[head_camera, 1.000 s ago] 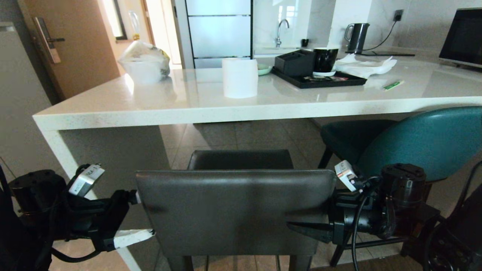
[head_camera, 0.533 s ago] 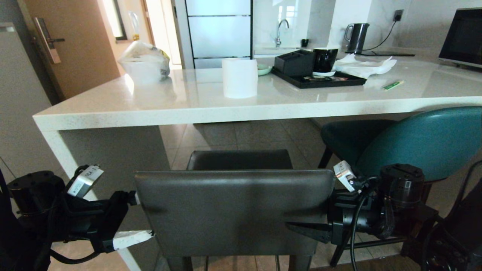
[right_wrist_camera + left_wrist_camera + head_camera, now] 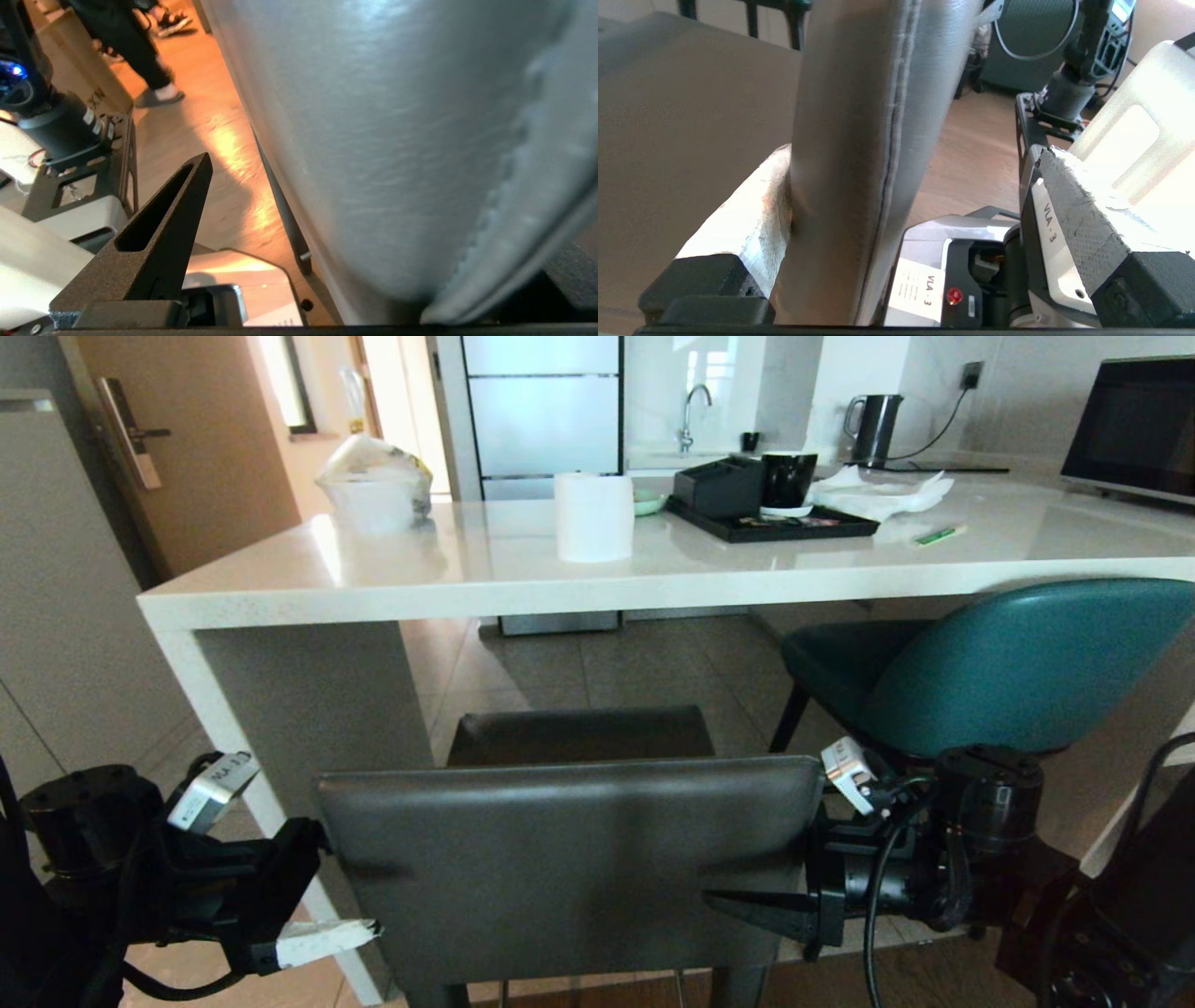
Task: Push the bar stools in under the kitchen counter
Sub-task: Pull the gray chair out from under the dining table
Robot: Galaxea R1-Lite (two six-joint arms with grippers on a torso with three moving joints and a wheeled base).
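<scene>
The grey stool (image 3: 569, 859) stands between the two end effectors, its rectangular back spanning the gap from one to the other, its seat ahead of them and not yet under the counter (image 3: 597, 583).

The left end effector (image 3: 317, 882) is wide open and straddles the back's left edge: one white padded finger presses the front face, the other stands clear behind. The right end effector (image 3: 794, 887) sits at the back's right edge, one dark finger behind the padding; its other finger is hidden, so I cannot tell whether it is open or gripping.

The stool looks fairly heavy and tall, so likely to tip if shoved high. Its leather back is smooth and softly padded; fingers may slide on it. A grip at both side edges, low on the back, seems the steadiest way to push evenly.

Just beyond the right end effector is the teal stool (image 3: 1008, 663), close enough to catch the grey one if it drifts that way. The white end panel (image 3: 308, 709) stands ahead of the left end effector. On the counter: a paper roll (image 3: 594, 516), a black tray (image 3: 775, 523), a kettle (image 3: 873, 427). A person's legs (image 3: 140, 60) are behind the robot.
</scene>
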